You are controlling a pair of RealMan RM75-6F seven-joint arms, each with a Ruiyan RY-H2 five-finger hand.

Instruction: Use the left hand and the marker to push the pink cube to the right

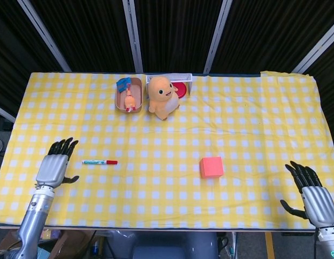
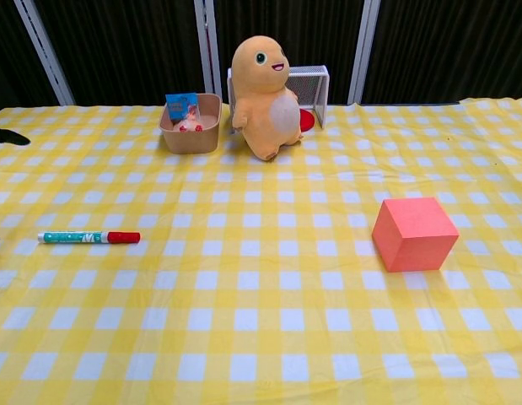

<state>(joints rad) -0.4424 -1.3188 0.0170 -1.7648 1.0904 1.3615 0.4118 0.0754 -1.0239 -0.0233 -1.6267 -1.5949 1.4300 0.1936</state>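
Observation:
The marker (image 1: 100,162) (image 2: 88,238), white and green with a red cap pointing right, lies flat on the yellow checked cloth, free of any hand. My left hand (image 1: 54,167) is open with fingers spread, a short way left of the marker. Only two dark fingertips (image 2: 9,137) of it show at the chest view's left edge. The pink cube (image 1: 211,167) (image 2: 414,233) sits right of centre, far from the marker. My right hand (image 1: 313,193) hovers open near the front right corner, not seen in the chest view.
At the back stand an orange plush toy (image 1: 163,96) (image 2: 263,85), a tan bowl (image 1: 129,95) (image 2: 191,124) holding small items, and a white wire basket (image 1: 180,86) (image 2: 310,90) with something red inside. The cloth's front edge (image 1: 156,227) runs close below both hands.

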